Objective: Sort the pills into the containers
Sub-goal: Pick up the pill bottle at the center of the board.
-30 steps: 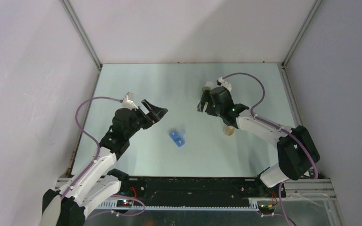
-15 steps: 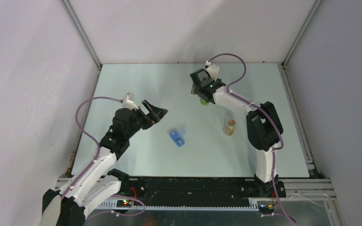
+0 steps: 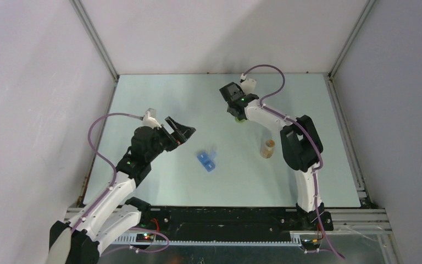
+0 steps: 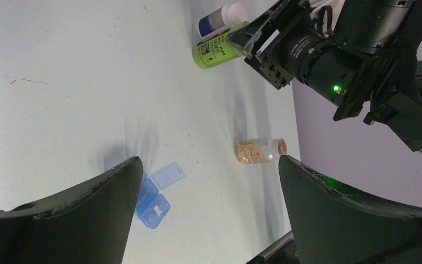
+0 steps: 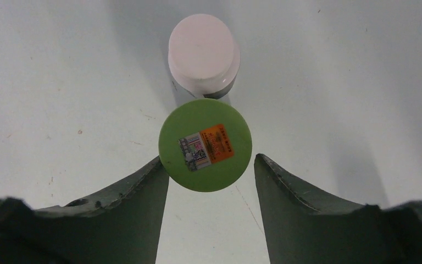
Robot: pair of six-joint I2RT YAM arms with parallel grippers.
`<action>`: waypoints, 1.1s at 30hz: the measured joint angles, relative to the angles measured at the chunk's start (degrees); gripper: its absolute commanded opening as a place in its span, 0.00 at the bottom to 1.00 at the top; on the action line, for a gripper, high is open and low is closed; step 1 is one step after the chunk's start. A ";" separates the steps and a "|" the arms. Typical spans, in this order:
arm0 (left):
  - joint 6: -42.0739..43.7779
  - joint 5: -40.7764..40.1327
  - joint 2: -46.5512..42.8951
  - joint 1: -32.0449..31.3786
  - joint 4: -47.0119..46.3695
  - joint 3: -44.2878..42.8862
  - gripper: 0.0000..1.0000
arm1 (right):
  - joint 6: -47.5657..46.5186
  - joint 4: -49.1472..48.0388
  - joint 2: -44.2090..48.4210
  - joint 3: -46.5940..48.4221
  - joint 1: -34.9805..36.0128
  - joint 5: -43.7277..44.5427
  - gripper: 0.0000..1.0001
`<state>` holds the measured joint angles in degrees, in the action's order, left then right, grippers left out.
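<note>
A green bottle (image 5: 205, 144) stands at the far middle of the table, touching a white-capped bottle (image 5: 203, 54) behind it. My right gripper (image 5: 210, 161) is open and points down over the green bottle, a fingertip on each side of its cap without clamping it. In the top view the right gripper (image 3: 236, 110) covers most of the green bottle (image 3: 242, 120). A blue pill organizer (image 3: 207, 160) with one lid open lies mid-table. A clear bottle of orange pills (image 3: 267, 148) stands to its right. My left gripper (image 3: 181, 132) is open and empty, hovering left of the organizer (image 4: 153, 195).
The left wrist view shows the green bottle (image 4: 218, 48), the white-capped bottle (image 4: 222, 17), the clear bottle (image 4: 259, 150) and the right gripper (image 4: 255, 41). Grey walls with metal rails enclose the table (image 3: 159, 99) on three sides.
My right arm swung away from the clear bottle to the far middle and settled over the green bottle. The left arm, organizer and clear bottle have not moved.
</note>
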<state>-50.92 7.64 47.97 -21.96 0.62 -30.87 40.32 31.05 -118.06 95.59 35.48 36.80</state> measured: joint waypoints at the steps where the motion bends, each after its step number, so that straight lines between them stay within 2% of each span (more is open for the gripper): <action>1: 0.00 0.00 0.00 0.00 0.00 0.00 0.99 | 0.13 0.00 -0.17 0.11 -0.11 0.04 0.59; 3: 0.00 0.00 0.02 0.00 0.00 0.00 0.99 | 0.20 -0.02 -0.59 0.57 -0.39 0.09 0.58; 8: 0.00 0.00 0.02 0.02 0.00 0.00 0.99 | -0.50 -0.48 -1.14 0.96 -0.90 0.31 0.69; 11: 0.00 0.00 0.04 0.02 0.00 0.00 0.99 | -1.77 -0.94 -1.53 1.55 -1.11 0.35 0.70; 16: 0.02 0.02 0.37 0.02 0.07 -0.31 0.99 | -3.80 -1.75 -1.53 2.16 -1.22 0.44 0.60; 19: 0.04 0.02 0.55 0.02 0.00 -0.66 0.99 | -5.55 -2.97 -1.53 2.27 -1.27 0.42 0.43; 21: 0.13 0.07 0.70 0.02 -0.02 -0.66 0.99 | -7.08 -3.67 -1.53 2.27 -1.22 0.15 0.36; 28: 1.49 0.74 1.86 0.02 -0.07 -0.83 0.99 | -11.63 -5.99 -0.72 0.81 -0.70 -1.81 0.31; 33: 2.12 2.21 3.34 -0.07 -1.22 -0.87 0.99 | -13.51 -4.96 5.51 -3.78 -0.57 -7.45 0.32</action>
<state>-48.80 9.85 51.31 -22.02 -0.60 -31.75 26.81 26.09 -112.55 91.81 34.92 29.34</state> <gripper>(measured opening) 0.988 0.539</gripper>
